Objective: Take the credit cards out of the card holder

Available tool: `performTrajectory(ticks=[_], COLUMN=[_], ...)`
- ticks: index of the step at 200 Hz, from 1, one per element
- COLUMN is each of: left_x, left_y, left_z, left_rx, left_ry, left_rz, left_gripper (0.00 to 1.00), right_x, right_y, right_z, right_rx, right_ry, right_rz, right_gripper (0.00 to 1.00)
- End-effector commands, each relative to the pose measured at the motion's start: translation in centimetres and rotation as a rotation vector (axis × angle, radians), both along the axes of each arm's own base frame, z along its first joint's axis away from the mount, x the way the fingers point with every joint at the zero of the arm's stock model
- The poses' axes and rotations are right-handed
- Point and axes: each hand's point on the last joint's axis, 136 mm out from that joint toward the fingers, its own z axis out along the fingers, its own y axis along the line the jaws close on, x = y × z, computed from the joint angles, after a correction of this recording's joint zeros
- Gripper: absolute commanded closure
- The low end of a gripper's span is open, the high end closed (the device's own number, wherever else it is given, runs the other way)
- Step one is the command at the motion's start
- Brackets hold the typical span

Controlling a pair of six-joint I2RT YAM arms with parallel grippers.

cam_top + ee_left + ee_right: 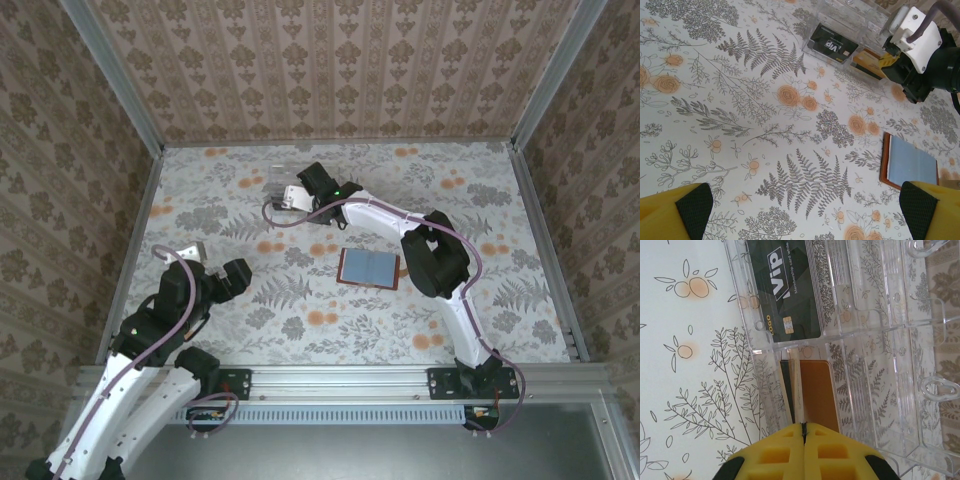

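Observation:
The card holder (369, 267) lies open on the flowered table, blue-grey inside with a brown rim; the left wrist view catches it at the right (910, 165). My right gripper (803, 426) is shut on a thin credit card (794, 385), seen edge-on, that reaches into the clear plastic box (880, 340). A black VIP card (785, 290) lies flat in one compartment and an orange-brown card (819, 390) in the one beside it. From above, the right gripper (290, 196) sits at the box's edge. My left gripper (805, 215) is open over bare cloth, left of the holder.
The clear plastic box (272, 186) stands at the back, left of centre. Metal rails and patterned walls close in the table (300, 320) on three sides. The right arm's elbow (435, 260) hangs just right of the card holder.

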Motion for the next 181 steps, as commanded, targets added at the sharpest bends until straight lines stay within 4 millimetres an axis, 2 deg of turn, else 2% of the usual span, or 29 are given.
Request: performTrajectory(ticks=[1, 43, 114, 181], left_x=[0.0, -0.1, 0.0, -0.1], left_y=[0.0, 0.0, 0.0, 0.1], left_z=[-0.7, -0.8, -1.0, -1.1], left_rx=[0.010, 0.011, 0.009, 0.011], left_ry=[0.016, 0.021, 0.027, 0.029], left_rz=[-0.005, -0.006, -0.002, -0.001], left_gripper=[0.00, 0.00, 0.00, 0.00], right_x=[0.9, 1.0, 1.3, 1.5], right_y=[-0.3, -1.2, -2.5, -2.5], right_z=[1.8, 0.7, 0.2, -1.0], right_rx=[0.007, -0.003, -0.006, -0.013], right_ry=[-0.049, -0.029, -0.019, -0.003], right_rz=[-0.014, -0.026, -0.044, -0.050], right_gripper=[1.00, 1.00, 1.00, 1.00])
